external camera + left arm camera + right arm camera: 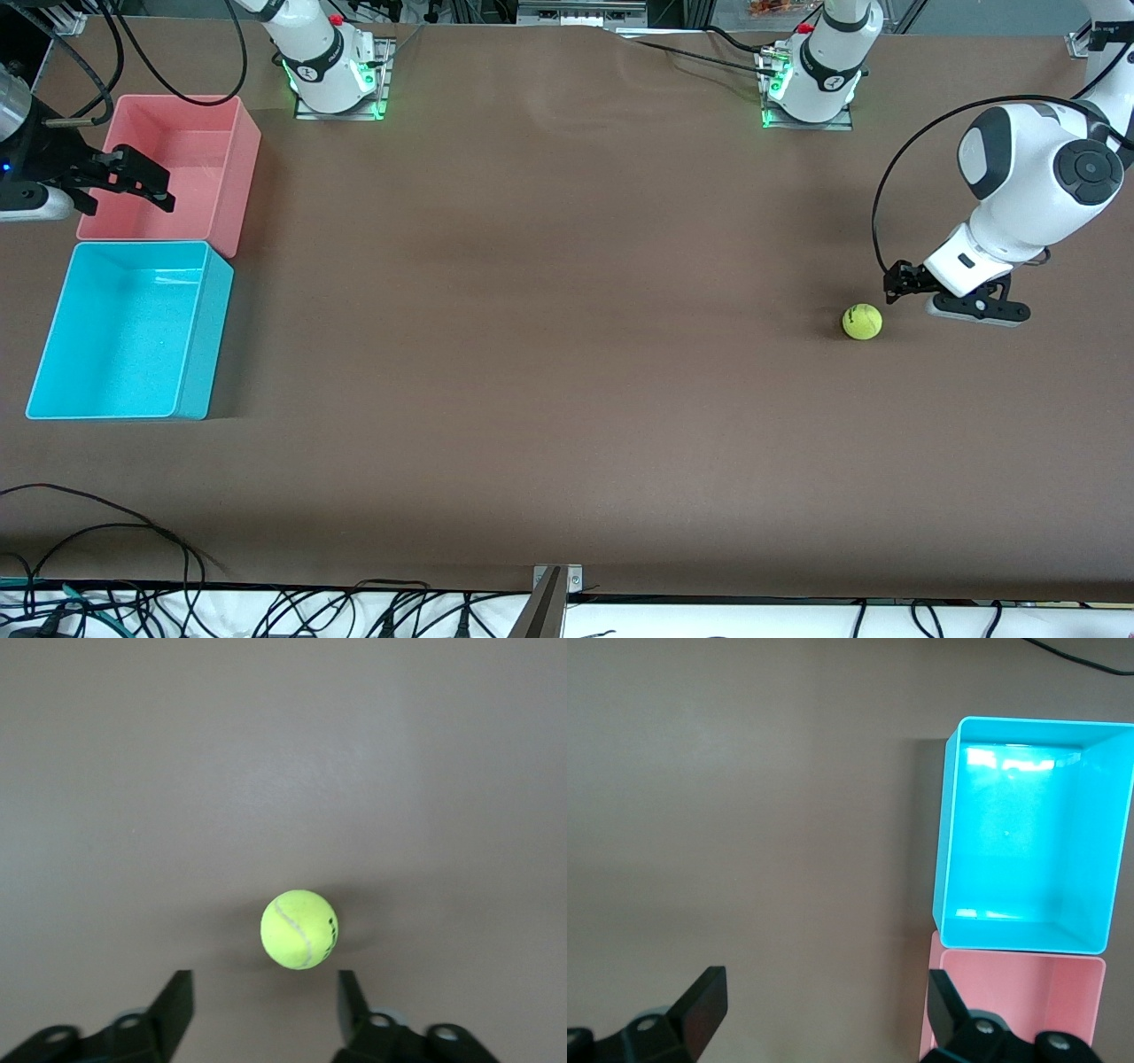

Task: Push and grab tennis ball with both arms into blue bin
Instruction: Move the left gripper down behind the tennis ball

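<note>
The tennis ball (861,321) lies on the brown table at the left arm's end, yellow-green with a dark mark. My left gripper (895,288) hovers well above the table beside it, on the side away from the bins. In the left wrist view the tennis ball (299,928) sits just ahead of the fingertips, with nothing between them; the left gripper (263,994) is open. The blue bin (204,354) stands at the right arm's end of the table. My right gripper (128,190) hangs open over the pink bin's edge. The right wrist view shows the right gripper (824,997) empty, with the blue bin (1028,722) ahead of it.
A pink bin (177,97) of like size touches the blue bin and lies farther from the front camera; it also shows in the right wrist view as the pink bin (1010,992). Bare brown table stretches between ball and bins. Cables lie along the table's near edge.
</note>
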Robot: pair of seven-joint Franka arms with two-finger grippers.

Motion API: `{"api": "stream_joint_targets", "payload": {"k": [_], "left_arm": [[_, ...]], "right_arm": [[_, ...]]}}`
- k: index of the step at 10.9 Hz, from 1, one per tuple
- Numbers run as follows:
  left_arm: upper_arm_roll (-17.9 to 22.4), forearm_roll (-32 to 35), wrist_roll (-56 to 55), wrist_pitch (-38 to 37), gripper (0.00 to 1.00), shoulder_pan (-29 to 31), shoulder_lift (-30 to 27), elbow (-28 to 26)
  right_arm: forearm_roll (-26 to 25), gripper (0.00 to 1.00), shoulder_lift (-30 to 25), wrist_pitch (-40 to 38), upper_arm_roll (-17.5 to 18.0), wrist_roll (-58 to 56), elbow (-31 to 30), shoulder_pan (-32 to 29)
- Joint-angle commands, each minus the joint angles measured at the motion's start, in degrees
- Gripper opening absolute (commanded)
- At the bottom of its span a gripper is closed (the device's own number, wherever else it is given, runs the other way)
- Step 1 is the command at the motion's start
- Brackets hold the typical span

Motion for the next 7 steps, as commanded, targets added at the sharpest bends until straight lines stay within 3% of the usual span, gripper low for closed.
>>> {"api": "stream_joint_targets", "payload": {"k": [1,4,7], "left_arm": [[0.6,0.9,14.5,0.8,0.29,1.0,0.4,-0.6],[1.9,0.2,35.6,2.8,0.27,1.9,1.9,-0.9],[2.2,0.1,48.5,3.7,0.21,2.2,3.4,-1.6]], "right_arm": [[0.5,1.00,0.1,-1.1,0.2,0.6,1.2,0.1],[0.5,1.00,0.2,-1.1,0.2,0.6,1.6,0.2],[0.5,1.00,0.2,-1.1,0.2,0.5,1.7,0.2]]}}
